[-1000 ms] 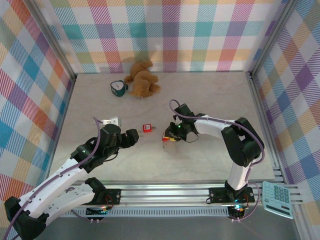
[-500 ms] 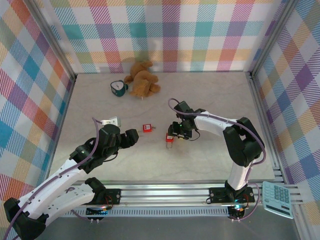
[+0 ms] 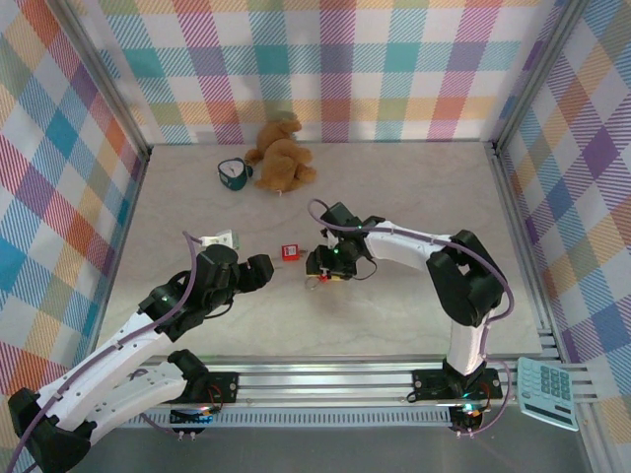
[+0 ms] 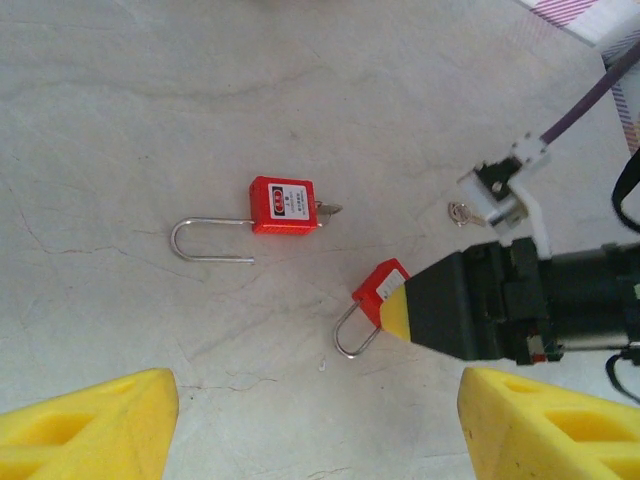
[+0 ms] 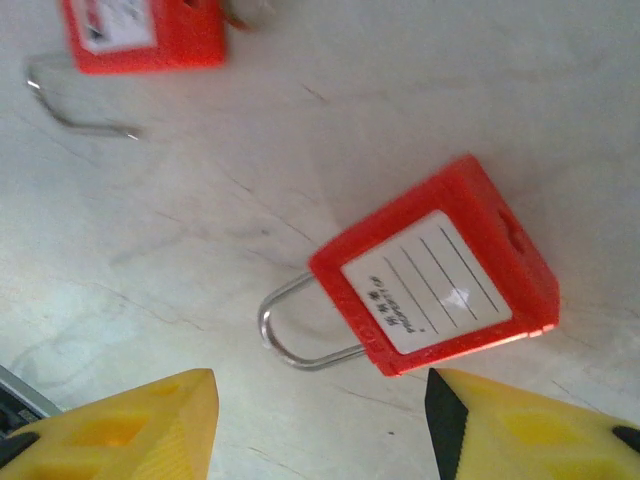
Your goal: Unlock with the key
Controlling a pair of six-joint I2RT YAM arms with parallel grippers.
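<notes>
Two small red padlocks lie on the table. The farther padlock [image 4: 285, 205] [image 3: 290, 253] has its wire shackle [image 4: 210, 240] swung open, and the key [image 4: 330, 209], a tiny pale metal stub, sticks out of its base. The nearer padlock [image 5: 440, 285] [image 4: 378, 288] lies flat with its shackle [image 5: 300, 335] closed. My right gripper [image 5: 320, 430] [image 3: 318, 272] hovers over it, open, one fingertip [image 4: 395, 312] covering its corner. My left gripper [image 4: 320, 430] [image 3: 264, 264] stands open, short of both padlocks, with nothing between its fingers.
A brown stuffed toy [image 3: 281, 158] and a small teal object [image 3: 233, 173] sit at the back. A white camera is mounted on the left arm. A small metal ring [image 4: 460, 212] rests beside the right wrist. A calculator [image 3: 547, 391] lies outside the frame.
My right gripper has opened, letting go of the nearer padlock, which now lies on the table, and it has shifted left. The left arm has held still.
</notes>
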